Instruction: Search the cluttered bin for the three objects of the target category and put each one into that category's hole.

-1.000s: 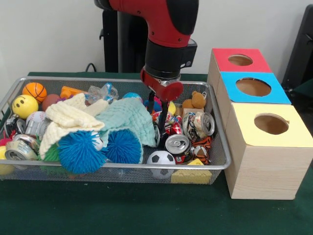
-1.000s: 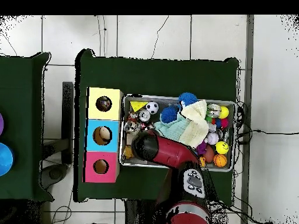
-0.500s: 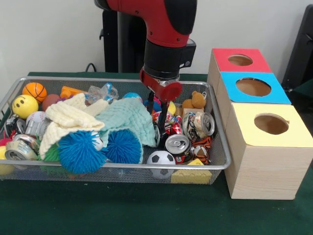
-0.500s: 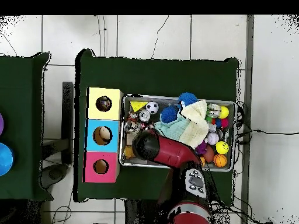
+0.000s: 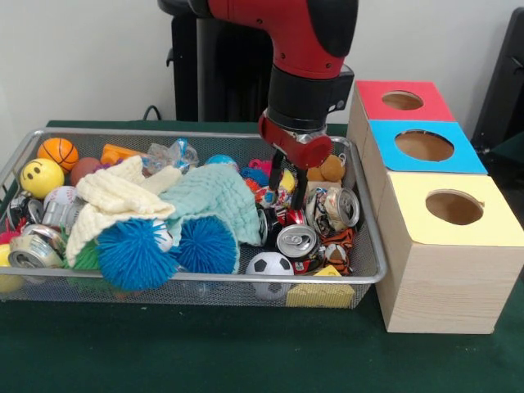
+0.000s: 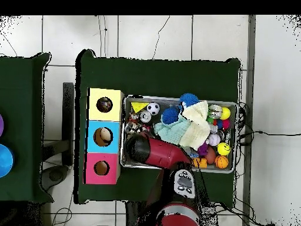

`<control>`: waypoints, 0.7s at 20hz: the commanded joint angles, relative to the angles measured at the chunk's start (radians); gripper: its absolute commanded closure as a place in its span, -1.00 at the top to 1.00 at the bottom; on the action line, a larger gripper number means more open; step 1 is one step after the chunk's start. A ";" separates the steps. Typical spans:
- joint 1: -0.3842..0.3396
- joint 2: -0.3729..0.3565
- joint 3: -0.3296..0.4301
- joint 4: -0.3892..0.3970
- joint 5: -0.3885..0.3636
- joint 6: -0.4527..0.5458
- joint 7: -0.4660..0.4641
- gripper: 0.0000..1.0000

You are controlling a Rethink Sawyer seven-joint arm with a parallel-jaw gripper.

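**Gripper lowered over the cans at the bin's box-side end**

Several crushed drink cans (image 5: 297, 241) are seen piled at the right end of the wire bin (image 5: 372, 266) in the front view, the end nearest the wooden box. One can with its silver top facing the camera lies beside a soccer ball (image 5: 269, 264); another can (image 5: 341, 206) is propped behind it against the bin's side wall. A yellow block (image 5: 320, 292) is seen at the bin's front corner, below them.

The gripper (image 5: 288, 193) is held directly above this pile, its two dark fingers pointing down and set a little apart. Nothing can be made out between them, and it cannot be told whether the tips touch the clutter under them. A small brown teddy bear (image 5: 330, 167) is seen just beside the gripper, towards the box.

The middle of the bin is covered by a mint green knitted cloth (image 5: 214, 201) and a cream knitted cloth (image 5: 115, 196), with two blue spiky balls (image 5: 133, 253) in front of them. A yellow smiley ball (image 5: 41, 177) and a small basketball (image 5: 58, 151) are seen at the far left end.

The box beside the bin is topped by three coloured panels, each with a round hole: red (image 5: 402, 100), blue (image 5: 425, 145) and yellow (image 5: 454, 207). In the overhead view, something is seen inside the yellow hole (image 6: 104, 104) and the blue hole (image 6: 103, 136), but what it is cannot be told.
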 commanded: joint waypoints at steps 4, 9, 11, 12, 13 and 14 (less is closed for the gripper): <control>-0.015 -0.005 0.089 0.081 0.046 -0.035 0.151 1.00; -0.067 0.001 0.093 0.096 -0.007 -0.063 0.092 1.00; -0.108 0.006 0.100 0.106 -0.035 -0.085 0.063 1.00; -0.123 0.006 0.100 0.112 -0.047 -0.096 0.054 1.00; -0.131 0.004 0.100 0.119 -0.054 -0.102 0.050 1.00; -0.144 0.000 0.100 0.134 -0.065 -0.113 0.046 1.00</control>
